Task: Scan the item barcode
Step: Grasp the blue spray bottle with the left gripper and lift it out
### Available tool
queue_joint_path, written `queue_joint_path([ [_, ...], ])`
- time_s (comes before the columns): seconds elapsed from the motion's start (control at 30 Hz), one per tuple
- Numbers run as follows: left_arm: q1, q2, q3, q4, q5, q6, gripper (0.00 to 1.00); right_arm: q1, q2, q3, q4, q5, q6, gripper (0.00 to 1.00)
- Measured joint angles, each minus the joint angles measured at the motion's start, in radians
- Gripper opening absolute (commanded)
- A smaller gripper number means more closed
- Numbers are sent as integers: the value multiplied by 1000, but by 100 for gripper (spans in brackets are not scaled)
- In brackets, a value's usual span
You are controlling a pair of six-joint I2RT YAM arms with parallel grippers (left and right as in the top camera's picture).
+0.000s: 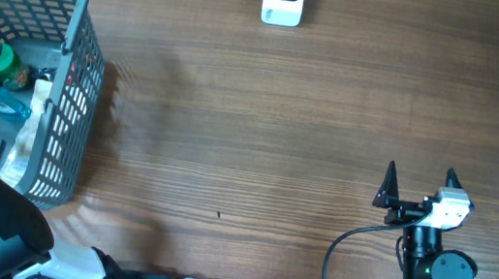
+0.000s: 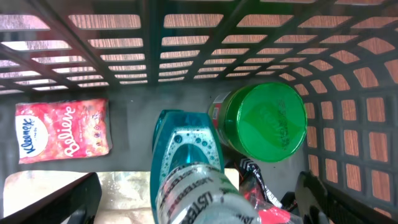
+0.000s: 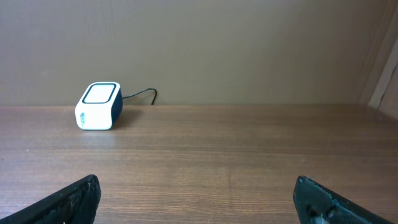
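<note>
Your left claw released, empty, above bottle in basket | your right claw released, empty, facing scanner across table

- Low over the table here, looking straight across brown wood grain towards a plain tan wall.
- The right gripper frames the shot, its two dark fingers poking in at the bottom left and bottom right corners, spread wide with wood showing between them.
- Far left, well ahead of the gripper, sits the scanner: a small white box with rounded edges, a dark side and a pale window on top.
- A thin black cable arcs out from behind it, to the right, along the table's back edge.
- A pale strip runs slantwise at the far right edge; what it is I cannot tell.
</note>
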Motion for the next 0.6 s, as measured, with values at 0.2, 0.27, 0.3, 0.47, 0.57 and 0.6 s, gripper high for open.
queue_joint_path([
  [0.2,0,54,0,12,0,-7,85,0,0,0,0,0,0,100],
  [0.27,0,71,0,14,0,-8,80,0,0,0,0,0,0,100],
  [0.3,0,72,0,17,-1,-11,77,0,0,0,0,0,0,100],
  [0.47,0,72,0,22,0,-11,62,0,0,0,0,0,0,99],
  [0.57,0,73,0,20,0,-19,47,0,0,0,0,0,0,100],
  [0.6,0,73,0,16,-2,-11,46,0,0,0,0,0,0,100],
])
